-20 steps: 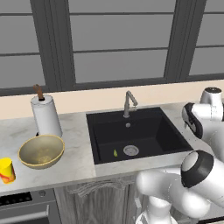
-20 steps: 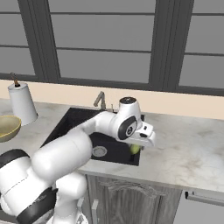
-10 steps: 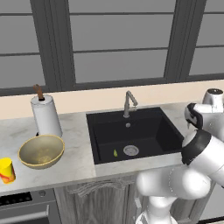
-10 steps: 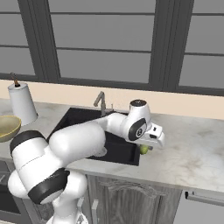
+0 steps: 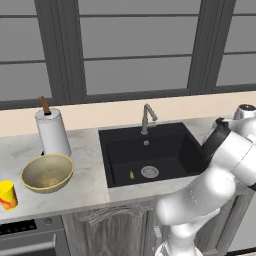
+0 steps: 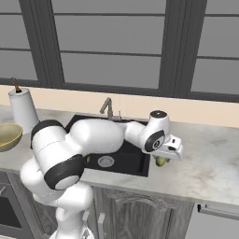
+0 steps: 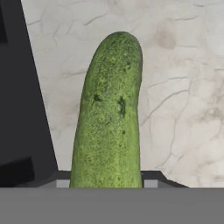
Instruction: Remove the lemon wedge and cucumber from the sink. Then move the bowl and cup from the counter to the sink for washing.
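While the base holds its station, with the sink (image 5: 150,152) and faucet (image 5: 147,117) at the same place in both base views as a second ago, the arm has swung further to the robot's right, carrying the hand from the basin's right edge out over the bare desk (image 6: 210,163) beyond it. That shift means the cucumber (image 6: 161,161) is now clear of the sink and hangs just above the marbled stone, seen as a small green end under the gripper (image 6: 164,158) in the right base view and as a long, dark green, pebbled body (image 7: 109,113) running up the middle of the hand view, with the black basin edge off to one side. The jaws stand roughly half open and appear closed on the cucumber's near end; the contact itself lies below the edge of the hand view, so the grip is judged rather than directly seen. Whether the cucumber already touches the desk cannot be told. The lemon wedge (image 5: 131,174) lies in the basin, just beside the round drain (image 5: 149,172), so the first half of the task is not yet done. The bowl (image 5: 48,173) and cup (image 5: 7,194) sit on the desk left of the sink, near the paper towel roll (image 5: 52,132), untouched.
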Motion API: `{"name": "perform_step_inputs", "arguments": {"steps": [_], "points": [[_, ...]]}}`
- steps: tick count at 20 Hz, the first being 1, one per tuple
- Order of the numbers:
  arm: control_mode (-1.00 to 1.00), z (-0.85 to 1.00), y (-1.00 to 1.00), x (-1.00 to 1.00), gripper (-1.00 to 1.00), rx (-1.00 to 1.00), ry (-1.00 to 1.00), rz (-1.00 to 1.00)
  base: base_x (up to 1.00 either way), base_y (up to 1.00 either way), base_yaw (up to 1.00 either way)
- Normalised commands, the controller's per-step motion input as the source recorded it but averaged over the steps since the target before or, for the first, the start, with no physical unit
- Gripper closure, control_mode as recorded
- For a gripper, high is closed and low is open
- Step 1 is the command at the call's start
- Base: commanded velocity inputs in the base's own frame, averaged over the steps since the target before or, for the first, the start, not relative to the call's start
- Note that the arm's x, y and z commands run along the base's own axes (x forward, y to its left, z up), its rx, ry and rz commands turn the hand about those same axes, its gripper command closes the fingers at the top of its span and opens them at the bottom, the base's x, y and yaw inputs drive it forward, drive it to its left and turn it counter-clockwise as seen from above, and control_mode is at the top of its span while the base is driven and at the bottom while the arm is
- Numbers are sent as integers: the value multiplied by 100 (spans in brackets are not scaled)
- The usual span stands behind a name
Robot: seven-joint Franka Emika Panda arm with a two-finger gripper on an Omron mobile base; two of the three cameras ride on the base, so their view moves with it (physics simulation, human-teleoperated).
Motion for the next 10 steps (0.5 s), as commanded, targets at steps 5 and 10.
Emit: {"name": "perform_step_inputs", "arguments": {"steps": [5, 10], "points": [[-100, -30, -24, 22, 100, 7, 0, 0, 0, 0, 0], [-100, -31, -19, 26, 100, 5, 0, 0, 0, 0, 0]]}}
